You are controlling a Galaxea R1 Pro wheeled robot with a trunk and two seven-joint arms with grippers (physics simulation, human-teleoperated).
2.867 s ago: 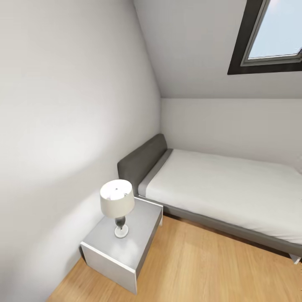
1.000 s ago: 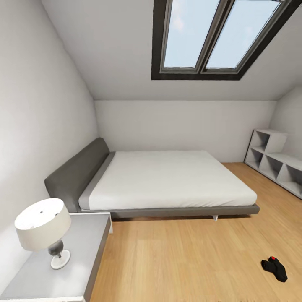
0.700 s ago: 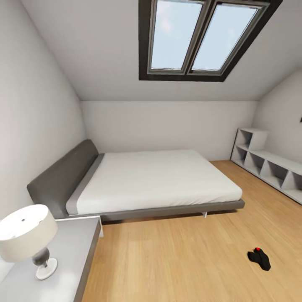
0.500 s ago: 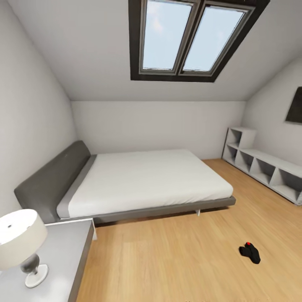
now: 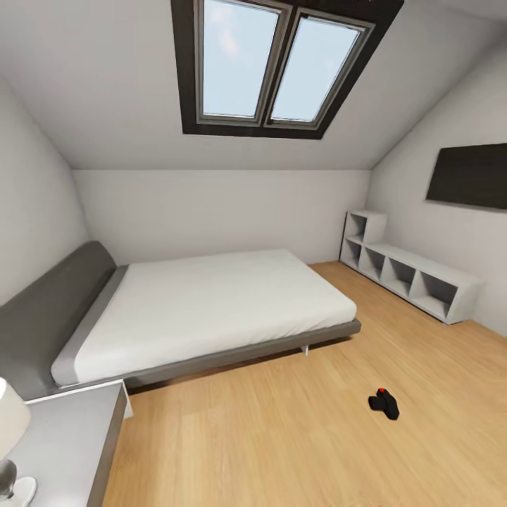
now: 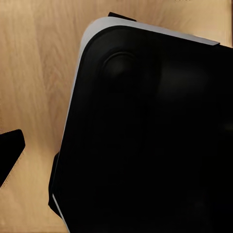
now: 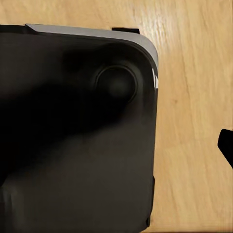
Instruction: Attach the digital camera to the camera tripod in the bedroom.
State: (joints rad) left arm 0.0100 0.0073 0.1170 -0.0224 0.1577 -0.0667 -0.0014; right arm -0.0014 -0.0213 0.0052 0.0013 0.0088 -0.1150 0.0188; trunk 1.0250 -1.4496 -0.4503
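The digital camera, small and black with a red mark on top, lies on the light plank floor of the bedroom, to the right of the bed's foot corner and some way ahead of me. The camera tripod is out of view. In the left wrist view a dark fingertip pokes in at the edge beside my black base, over bare wood floor. The right wrist view shows another dark fingertip next to the same base. Nothing is seen held, and how the jaws stand cannot be made out.
A low grey bed with a dark headboard fills the middle left. A grey nightstand with a lamp sits at the lower left. Low open shelves line the right wall under a dark wall panel. A skylight is overhead.
The head view has swung to the right: nightstand and lamp slid toward the left edge, and the shelves and wall panel came into sight. The digital camera keeps its spot on the floor.
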